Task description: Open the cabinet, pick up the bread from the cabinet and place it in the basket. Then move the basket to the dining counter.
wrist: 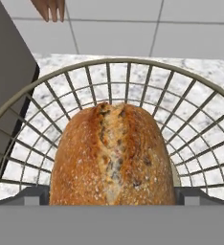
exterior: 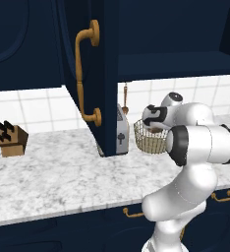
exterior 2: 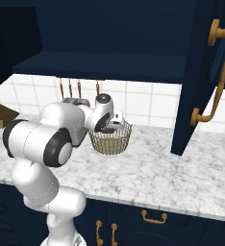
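Observation:
The cabinet stands open, its navy door (exterior: 95, 74) (exterior 2: 201, 72) swung out over the marbled counter. The tan wire basket (exterior: 149, 140) (exterior 2: 110, 139) (wrist: 190, 95) sits on that counter beside the toaster. The golden-brown bread (wrist: 113, 153) is held in my gripper at the basket's mouth. My gripper (exterior: 154, 123) (exterior 2: 112, 126) (wrist: 112, 194) reaches down into the basket, jaws closed on the bread, with one dark fingertip (wrist: 35, 194) on each side. The dining counter is out of view.
A silver toaster (exterior: 122, 130) (exterior 2: 75, 102) stands right against the basket. A knife block (exterior: 11, 139) sits at the far left. Utensils (exterior 2: 69, 89) hang on the tiled wall. Brass-handled drawers (exterior 2: 154, 217) run below the counter's front edge.

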